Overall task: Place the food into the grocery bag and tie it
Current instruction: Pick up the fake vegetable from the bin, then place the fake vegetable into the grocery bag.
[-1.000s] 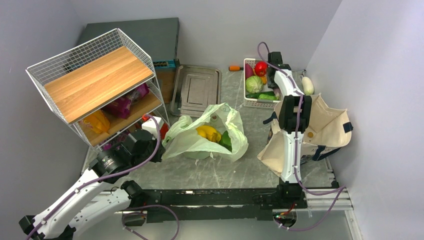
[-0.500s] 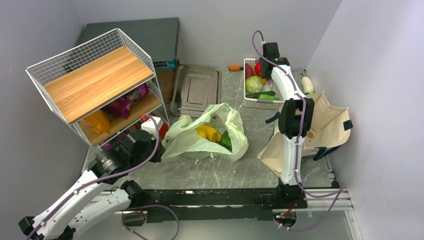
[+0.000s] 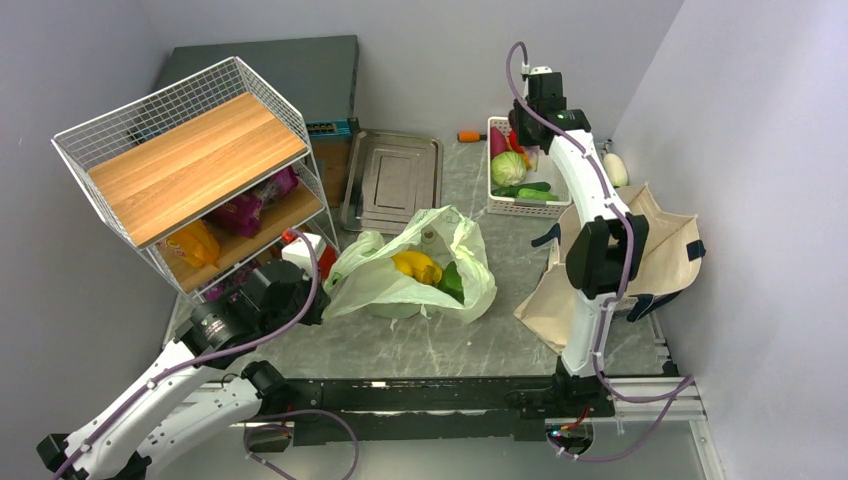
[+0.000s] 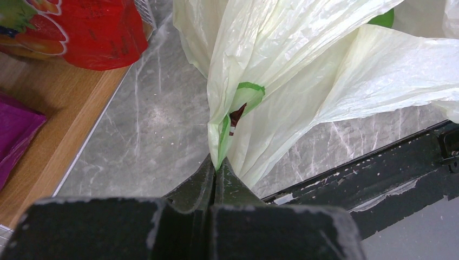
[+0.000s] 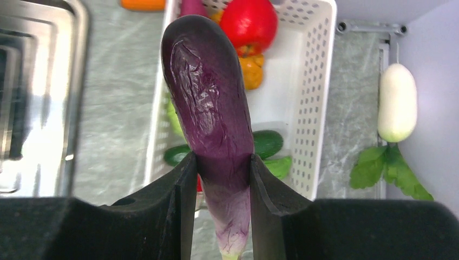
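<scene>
Quick update: the right arm has swung back over the last second, from above the near end of the white basket (image 5: pixel 319 81) to its far end, and it has come up with something. The right hand (image 5: pixel 222 165) is clamped on a purple eggplant (image 5: pixel 208 92). Both fingers press into its lower half near the pale stem end, and the fat end sticks out past the fingertips. In the wrist view it sits above the basket and I can't see it touching anything else, so I'd call it picked.

Nothing else has moved. The left hand (image 4: pixel 215 174) is pinched together on a fold at the edge of the grocery bag (image 4: pixel 303 81), same as a second ago. The bag sits mid-bench, mouth up and slumped open, with the bananas (image 3: pixel 417 266) and a green fruit (image 3: pixel 452 283) already inside.

So we're mid-loading. My guess is the eggplant goes to the bag next, which is close to the basket on the bench (image 3: pixel 470 340). It's long and the hold is near one end, so it could pivot on the way. The bag mouth is floppy too, so lowering it in tip first looks safer than dropping it. More produce is left in the basket, and tying hasn't started.
</scene>
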